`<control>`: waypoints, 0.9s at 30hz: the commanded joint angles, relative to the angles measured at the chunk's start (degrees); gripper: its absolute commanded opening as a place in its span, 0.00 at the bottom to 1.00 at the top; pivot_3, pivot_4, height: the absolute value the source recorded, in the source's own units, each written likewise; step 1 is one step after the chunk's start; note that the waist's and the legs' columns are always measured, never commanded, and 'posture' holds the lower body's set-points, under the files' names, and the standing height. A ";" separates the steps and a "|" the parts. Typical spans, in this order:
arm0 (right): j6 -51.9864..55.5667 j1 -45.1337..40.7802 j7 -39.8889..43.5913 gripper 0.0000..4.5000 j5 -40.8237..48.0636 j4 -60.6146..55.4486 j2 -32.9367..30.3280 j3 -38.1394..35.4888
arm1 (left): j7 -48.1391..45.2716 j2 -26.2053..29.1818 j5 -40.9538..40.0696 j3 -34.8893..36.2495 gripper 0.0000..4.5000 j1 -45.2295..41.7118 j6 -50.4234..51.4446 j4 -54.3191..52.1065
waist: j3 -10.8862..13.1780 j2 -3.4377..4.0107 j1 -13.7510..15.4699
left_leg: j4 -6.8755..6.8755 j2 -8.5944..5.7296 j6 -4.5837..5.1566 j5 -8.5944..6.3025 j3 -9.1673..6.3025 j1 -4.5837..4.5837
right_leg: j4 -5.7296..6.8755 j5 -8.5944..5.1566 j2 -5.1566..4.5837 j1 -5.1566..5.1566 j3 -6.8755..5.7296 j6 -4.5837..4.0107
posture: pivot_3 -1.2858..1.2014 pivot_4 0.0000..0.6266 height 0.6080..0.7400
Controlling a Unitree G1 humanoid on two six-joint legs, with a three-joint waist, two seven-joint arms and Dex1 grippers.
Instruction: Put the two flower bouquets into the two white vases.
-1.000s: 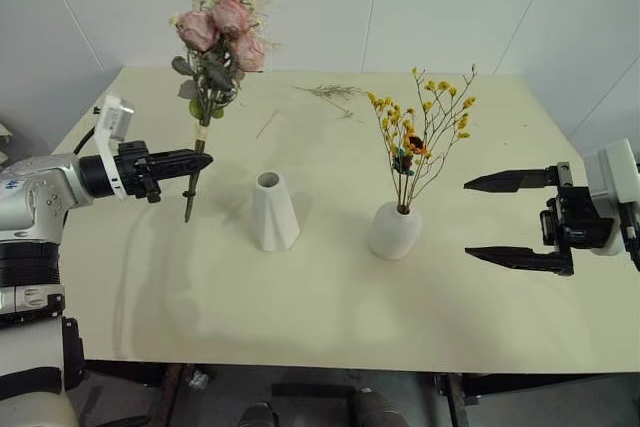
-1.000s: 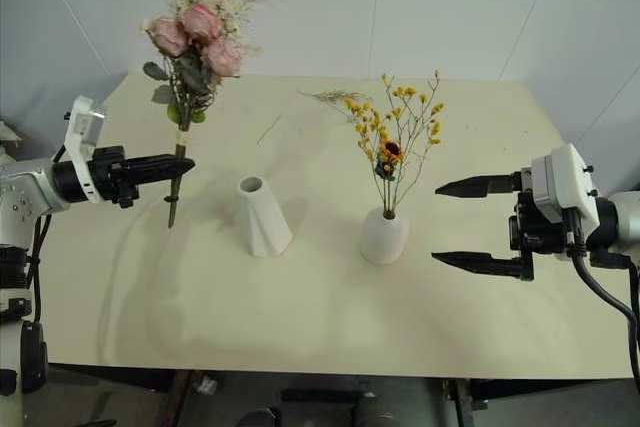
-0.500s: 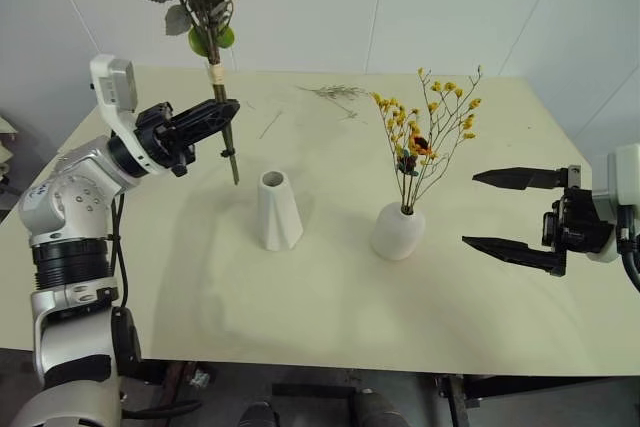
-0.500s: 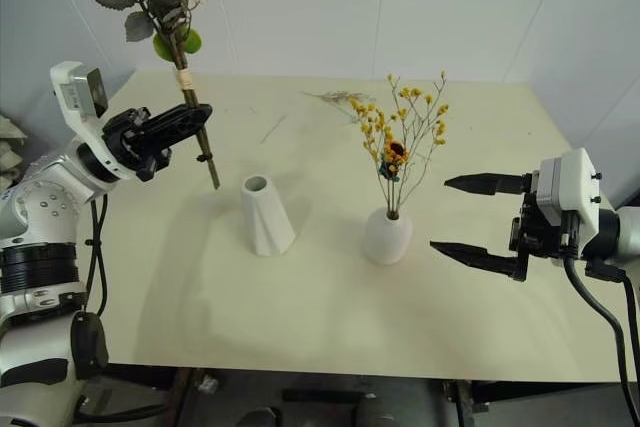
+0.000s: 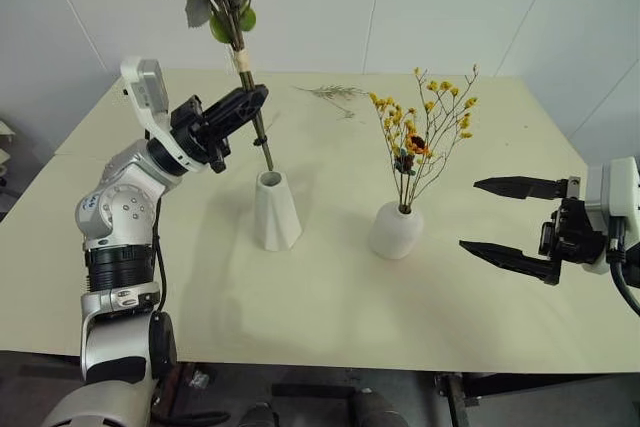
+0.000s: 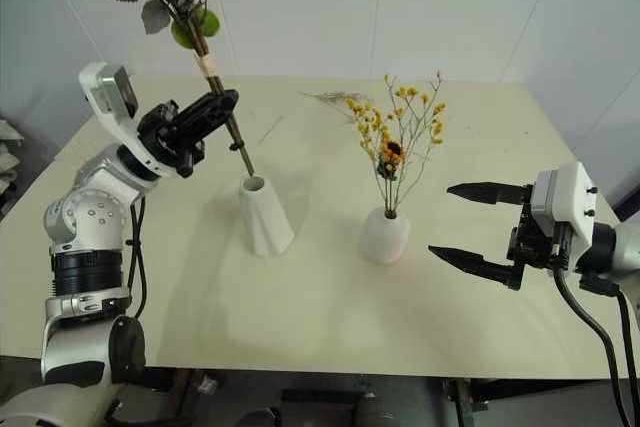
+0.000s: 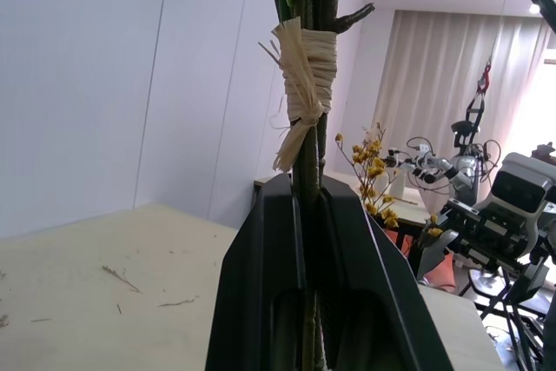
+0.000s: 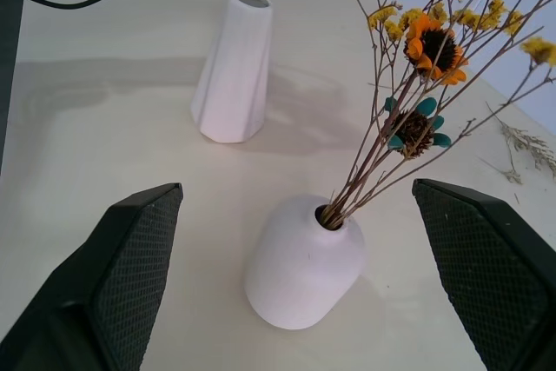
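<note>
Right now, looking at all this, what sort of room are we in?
Most likely a robotics lab or test room. A plain pale table stands against bare white walls, and through the left wrist view other robot arms stand on rigs before long curtains.

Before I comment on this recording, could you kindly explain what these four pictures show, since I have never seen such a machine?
It is a two-armed humanoid robot at a pale table. Two pictures come from cameras in its head, looking down over its arms; the other two come from cameras on its wrists, looking along the black fingers. The left gripper is shut on the stem of a leafy bouquet tied with raffia, whose stem end hangs just above the mouth of the tall twisted vase. The right gripper is open and holds nothing. The short round vase already holds the yellow-flowered bouquet. A loose dried sprig lies at the table's far side.
</note>
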 commanded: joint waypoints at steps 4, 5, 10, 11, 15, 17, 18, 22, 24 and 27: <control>-0.35 -0.68 -1.69 1.00 0.87 -1.24 0.29 -1.87 | -1.40 0.19 0.31 -0.27 0.01 2.22 -3.85 -2.22 | 0.00 0.00 -0.09 | -0.01 0.00 0.00 0.00 0.00 0.01 | -0.02 0.00 0.00 0.02 0.00 0.00 | 0.52 0.24 1.00; -0.33 -0.81 -1.85 1.00 0.89 -1.28 0.27 -1.71 | -1.59 -0.01 0.48 -0.47 0.01 2.84 -4.44 -2.26 | 0.00 0.00 -0.15 | -0.02 0.00 0.00 0.00 0.00 0.02 | -0.02 0.00 0.00 0.02 0.00 0.00 | 0.52 0.24 1.00; 0.22 -1.36 -2.89 1.00 1.22 -1.75 0.28 -1.12 | -2.45 -0.45 1.52 -1.49 0.01 5.31 -7.14 -2.00 | 0.00 0.00 0.00 | -0.01 0.00 0.00 0.00 0.00 0.01 | -0.03 0.00 0.00 0.02 0.00 0.00 | 0.52 0.24 1.00; 0.37 -1.37 -3.06 1.00 1.35 -1.88 0.31 -1.14 | -2.46 -0.42 1.84 -1.57 0.01 5.52 -7.76 -1.77 | 0.00 0.00 0.01 | -0.01 0.00 0.00 0.00 0.00 0.00 | -0.03 0.00 0.00 0.02 0.00 0.00 | 0.52 0.24 1.00; 0.68 -1.44 -3.90 1.00 1.62 -2.41 0.59 -0.77 | -2.24 -0.91 2.32 -1.35 0.01 5.44 -9.58 -0.49 | 0.00 0.00 0.01 | -0.02 0.00 0.00 0.00 0.00 0.01 | -0.04 0.00 0.00 0.02 0.00 0.00 | 0.52 0.24 1.00; 0.89 -1.45 -4.33 1.00 1.74 -2.73 0.80 -0.55 | -2.31 -1.26 2.49 -1.53 0.01 5.51 -10.18 -0.15 | 0.00 0.00 0.00 | -0.02 0.00 0.00 0.00 0.00 0.01 | -0.05 0.00 0.00 0.02 0.00 0.00 | 0.52 0.24 1.00; 0.98 -1.45 -4.49 1.00 1.78 -2.86 0.89 -0.49 | -2.24 -1.43 2.50 -1.59 0.01 5.55 -10.32 -0.01 | 0.00 0.00 -0.01 | -0.02 0.00 0.00 0.00 0.00 0.01 | -0.04 0.00 0.00 0.02 0.00 0.00 | 0.52 0.24 1.00; 1.21 -1.56 -5.12 1.00 1.92 -3.24 1.18 -0.28 | -1.92 -1.93 1.94 -2.18 0.01 5.98 -8.70 0.01 | 0.00 0.00 0.00 | -0.02 0.00 0.00 0.00 0.00 0.00 | -0.05 0.01 0.00 0.02 0.00 0.00 | 0.52 0.24 1.00; 1.28 -1.68 -5.48 1.00 2.01 -3.42 1.36 -0.10 | -2.11 -2.31 2.35 -2.52 0.01 6.30 -9.19 0.21 | 0.00 0.00 0.00 | -0.03 0.00 0.00 0.00 0.00 0.00 | -0.06 0.00 0.00 0.02 0.00 0.00 | 0.52 0.24 1.00; 1.39 -1.76 -6.03 1.00 2.11 -3.76 1.64 0.09 | -1.39 -2.32 2.55 -3.09 0.15 6.70 -8.38 0.41 | 0.00 0.00 -0.04 | -0.04 0.00 0.00 0.00 0.00 0.00 | -0.06 0.00 0.00 0.02 0.00 0.00 | 0.52 0.24 1.00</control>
